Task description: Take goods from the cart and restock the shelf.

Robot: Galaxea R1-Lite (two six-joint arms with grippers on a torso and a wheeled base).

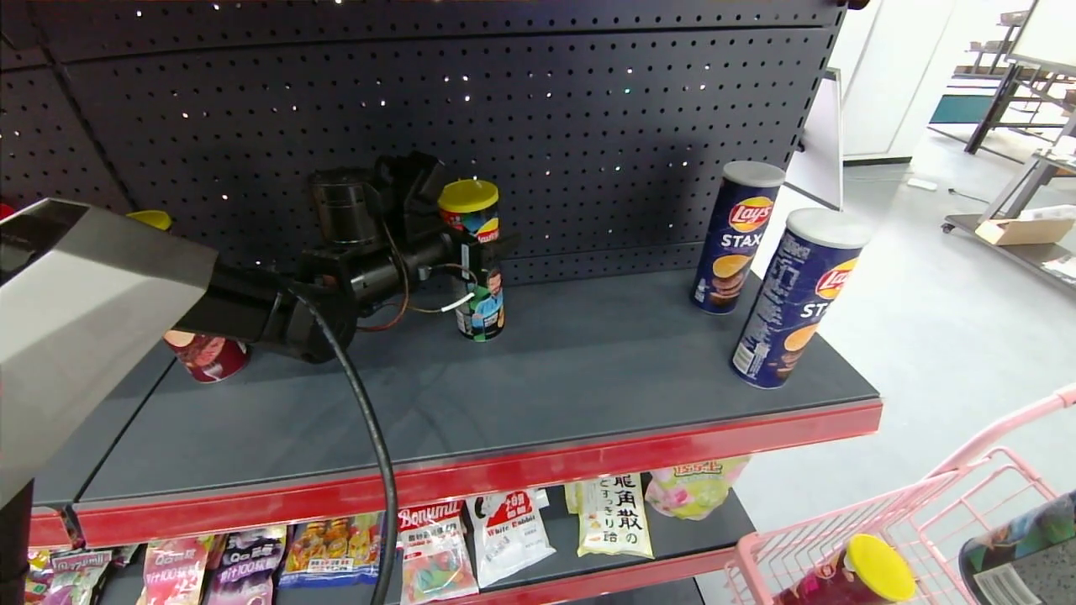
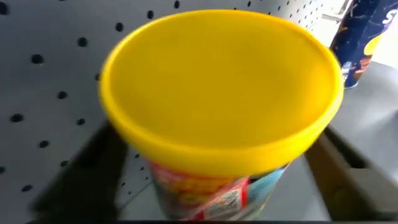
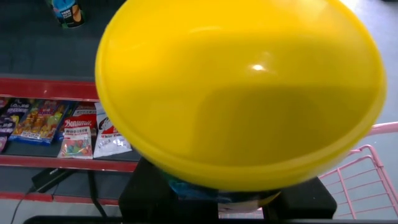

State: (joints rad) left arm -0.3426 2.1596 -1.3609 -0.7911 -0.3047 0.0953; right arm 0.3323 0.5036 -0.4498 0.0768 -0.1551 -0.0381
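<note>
A yellow-lidded can (image 1: 468,196) stands upright near the back of the grey shelf (image 1: 588,370), against the pegboard. My left gripper (image 1: 481,262) is closing around its middle, and in the left wrist view its lid (image 2: 217,81) sits between the dark fingers (image 2: 351,180). My right gripper (image 3: 227,202) is shut on a second yellow-lidded can (image 3: 242,87) held low in front of the shelf. That second can's dark labelled body (image 1: 1021,546) appears above the pink cart (image 1: 925,512). Another yellow-lidded can (image 1: 874,567) lies in the cart.
Two tall blue chip cans (image 1: 735,239) (image 1: 794,302) stand at the shelf's right end. A red can (image 1: 206,355) sits behind my left arm. Snack bags (image 1: 504,538) fill the lower shelf. The red front lip (image 1: 504,479) edges the shelf, whose middle is bare.
</note>
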